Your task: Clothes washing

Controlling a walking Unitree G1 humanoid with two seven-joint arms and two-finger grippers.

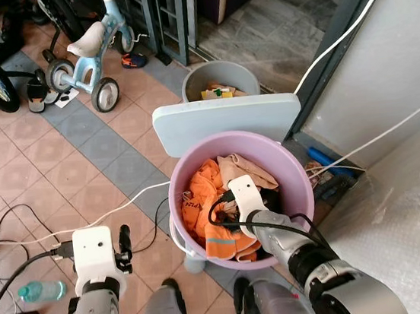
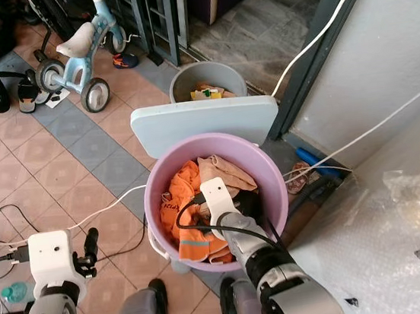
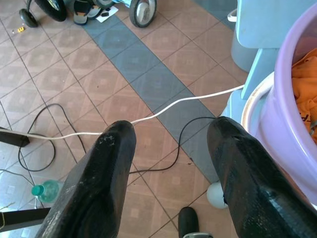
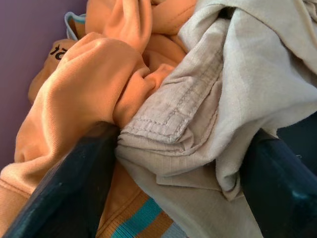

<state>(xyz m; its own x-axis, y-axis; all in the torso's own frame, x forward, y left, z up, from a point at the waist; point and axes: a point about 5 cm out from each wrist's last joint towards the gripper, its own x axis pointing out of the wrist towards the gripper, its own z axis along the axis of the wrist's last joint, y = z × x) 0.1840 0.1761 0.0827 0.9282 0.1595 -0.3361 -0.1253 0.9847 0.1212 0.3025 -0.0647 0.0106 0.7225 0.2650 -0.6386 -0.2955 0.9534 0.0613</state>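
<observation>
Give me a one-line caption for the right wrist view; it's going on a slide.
Right tool open around beige and orange clothes inside the purple laundry tub.

Lilac tub (image 1: 300, 192) holds orange clothes (image 1: 201, 192) and beige cloth (image 4: 237, 99).

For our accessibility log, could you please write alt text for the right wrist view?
Seen from the wrist, the right gripper has its two black jaws spread open around a bunched fold of beige cloth that lies against an orange garment. A purple basin wall rises behind the clothes.
</observation>
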